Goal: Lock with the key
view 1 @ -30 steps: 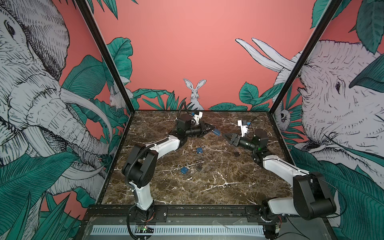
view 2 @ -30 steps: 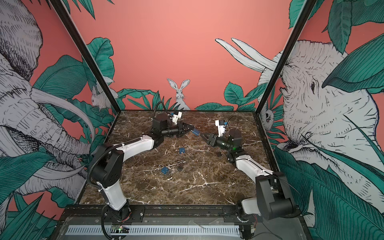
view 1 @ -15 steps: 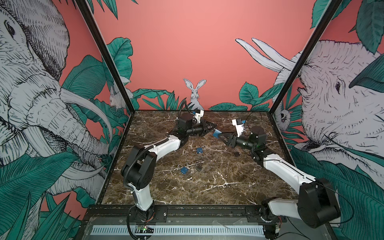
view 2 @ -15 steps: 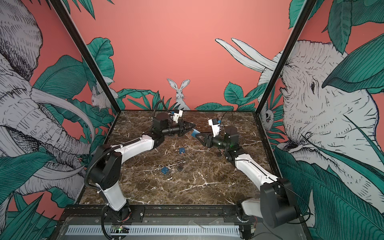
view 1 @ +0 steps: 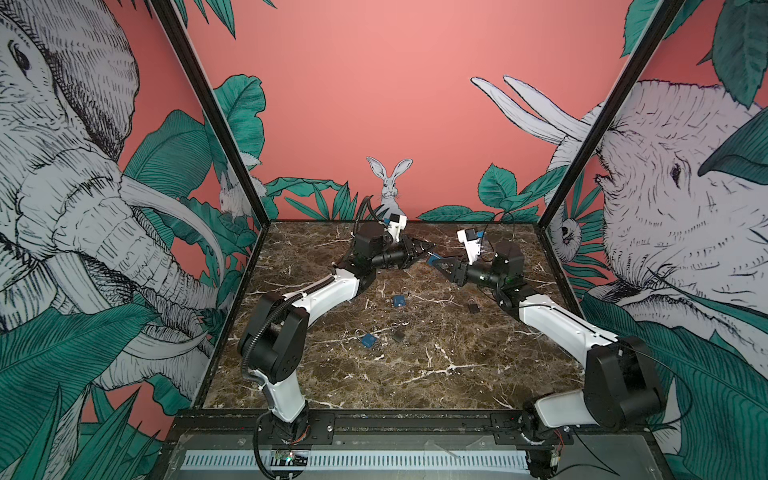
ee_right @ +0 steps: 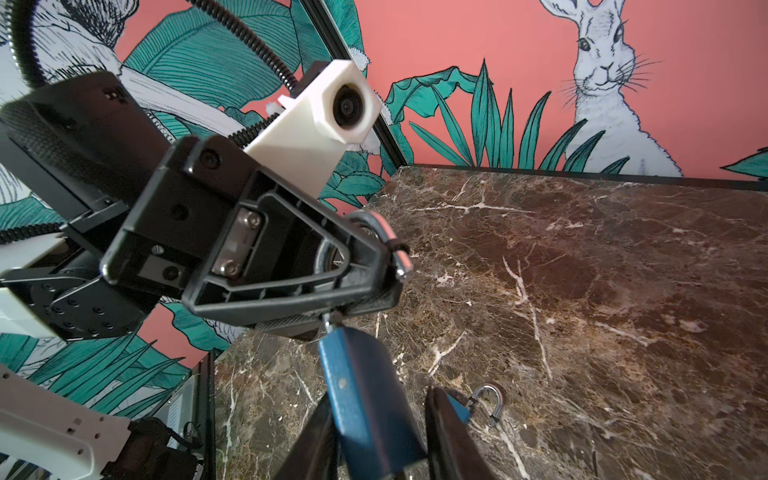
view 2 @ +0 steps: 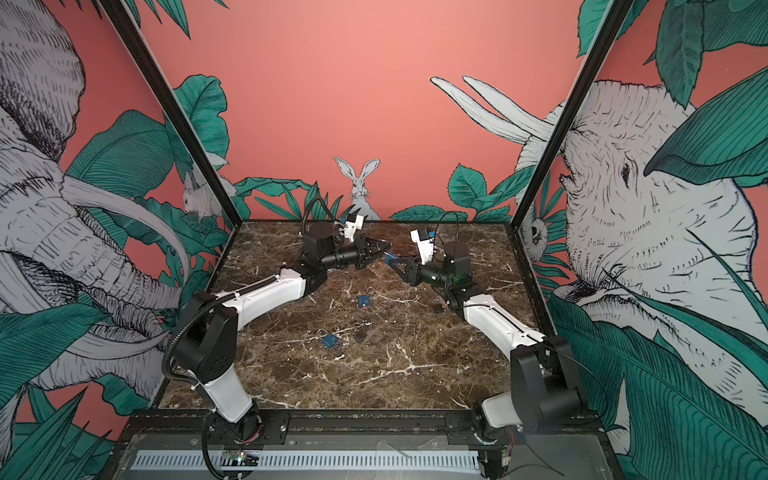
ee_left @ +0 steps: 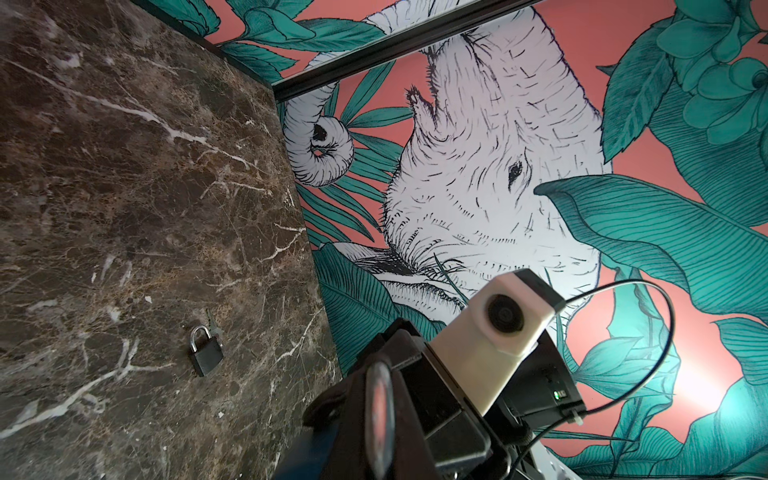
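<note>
Left gripper (ee_right: pixel 388 266) is clamped tight on the silver shackle (ee_right: pixel 390 243) of the held blue padlock (ee_right: pixel 361 399). The lock is carried clear of the marble tabletop (view 1: pixel 415 374), toward the back and near the middle. Right gripper (view 1: pixel 437 264) meets it tip to tip from the opposite side. In the right wrist view its fingers (ee_right: pixel 444 440) stand on either side of the blue body, set narrow and close against it. Whether they actually press on it I cannot tell.

Of the loose things on the tabletop, the front blue padlock (view 1: pixel 368 340) lies nearest, flat on the marble. A small black padlock (view 1: pixel 397 336) lies just beside it on the right. Further back, between the two arms, lies the middle blue padlock (view 1: pixel 399 301), well apart from that front pair. At about the same depth but over to the right lies the right-hand black padlock (view 1: pixel 473 306). The left wrist view shows it flat on the marble, with what looks like a key (ee_left: pixel 212 329) lying against it beside its shackle. In both top views any other keys are too small to make out. Behind the two grippers, a rabbit mural (view 1: pixel 389 183) is on the back wall.
</note>
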`<state>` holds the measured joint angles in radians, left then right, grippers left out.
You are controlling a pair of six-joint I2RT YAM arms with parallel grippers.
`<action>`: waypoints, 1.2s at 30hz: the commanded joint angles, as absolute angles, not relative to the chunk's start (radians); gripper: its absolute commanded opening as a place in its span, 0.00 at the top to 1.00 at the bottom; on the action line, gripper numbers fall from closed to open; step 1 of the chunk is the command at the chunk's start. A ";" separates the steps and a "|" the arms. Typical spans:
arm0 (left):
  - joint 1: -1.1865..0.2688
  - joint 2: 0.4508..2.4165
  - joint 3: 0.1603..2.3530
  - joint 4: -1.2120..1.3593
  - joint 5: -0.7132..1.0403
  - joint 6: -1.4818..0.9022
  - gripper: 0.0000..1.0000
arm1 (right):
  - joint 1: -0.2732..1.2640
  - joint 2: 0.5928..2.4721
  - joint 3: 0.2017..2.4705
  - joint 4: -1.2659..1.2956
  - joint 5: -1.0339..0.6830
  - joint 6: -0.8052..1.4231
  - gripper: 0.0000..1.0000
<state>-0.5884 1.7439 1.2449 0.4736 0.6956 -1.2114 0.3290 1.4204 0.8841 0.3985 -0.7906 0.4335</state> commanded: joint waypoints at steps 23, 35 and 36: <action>-0.586 1.655 1.300 0.460 0.715 -1.151 0.90 | 0.350 1.389 0.923 0.353 -0.769 0.416 1.00; -0.485 1.408 1.215 0.037 0.470 -0.700 0.55 | 0.401 1.258 1.010 -0.128 -0.624 0.141 1.00; -0.485 1.397 1.214 0.015 0.471 -0.662 0.56 | 0.406 1.257 1.011 -0.133 -0.627 0.140 1.00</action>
<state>-0.4740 1.4342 1.2198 0.1604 0.5201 -0.8532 0.3847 1.2766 0.9752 -0.0547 -0.6544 0.2134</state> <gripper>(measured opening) 0.442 0.166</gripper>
